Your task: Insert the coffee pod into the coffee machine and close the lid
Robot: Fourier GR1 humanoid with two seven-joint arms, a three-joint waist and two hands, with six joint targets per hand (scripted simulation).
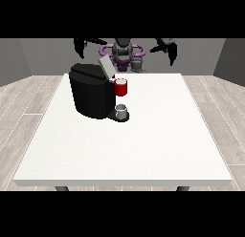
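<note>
At the frame's top centre, the robot (123, 52) shows a dark grey head and torso, purple rings at the shoulders, and 2 black arms ending in black hands.

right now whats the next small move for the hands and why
Probably bring the hand at the view's left down toward the coffee machine. Both hands are raised behind the table, touching nothing, and the lid stands open. Where the pod is I cannot tell.
</note>
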